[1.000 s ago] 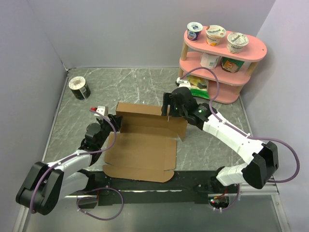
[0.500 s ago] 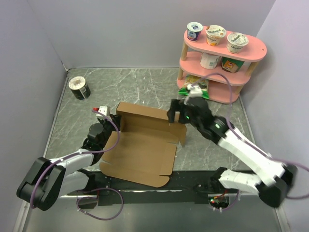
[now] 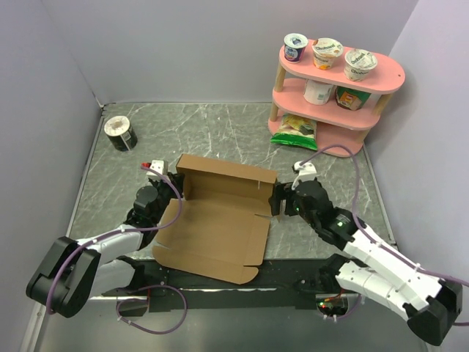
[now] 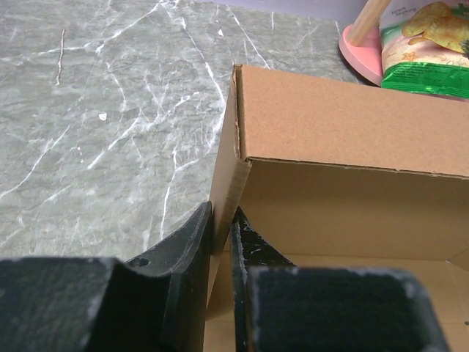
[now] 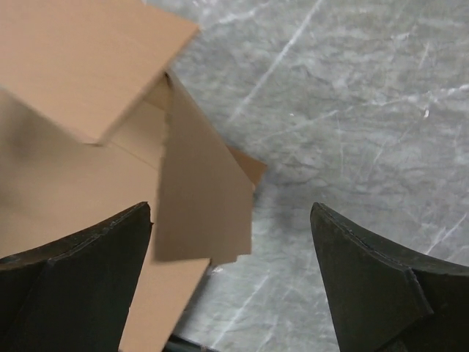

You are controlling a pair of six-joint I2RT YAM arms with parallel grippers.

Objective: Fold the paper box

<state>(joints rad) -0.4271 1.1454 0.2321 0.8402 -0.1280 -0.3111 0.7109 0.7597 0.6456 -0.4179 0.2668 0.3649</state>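
The paper box (image 3: 220, 224) is plain brown cardboard lying half-formed in the middle of the table. Its back wall (image 3: 227, 176) stands upright and its front flaps lie flat. My left gripper (image 3: 170, 193) is at the box's left end, shut on the left side flap. In the left wrist view both fingers of the left gripper (image 4: 222, 235) pinch that flap's edge (image 4: 229, 183). My right gripper (image 3: 278, 202) is open, low at the box's right end. In the right wrist view the right side flap (image 5: 201, 198) hangs between the wide fingers of the right gripper (image 5: 231, 271), nearer the left one, touching neither.
A pink three-tier shelf (image 3: 381, 70) with yogurt cups and cartons stands at the back right. A green snack bag (image 3: 293, 130) lies at its foot. A dark round tin (image 3: 119, 133) sits at the back left. Grey walls close in the table on three sides.
My right arm left the top of the back wall, swung back toward the near right and dropped to the box's right end, jaws open. My left gripper closed on the left flap.
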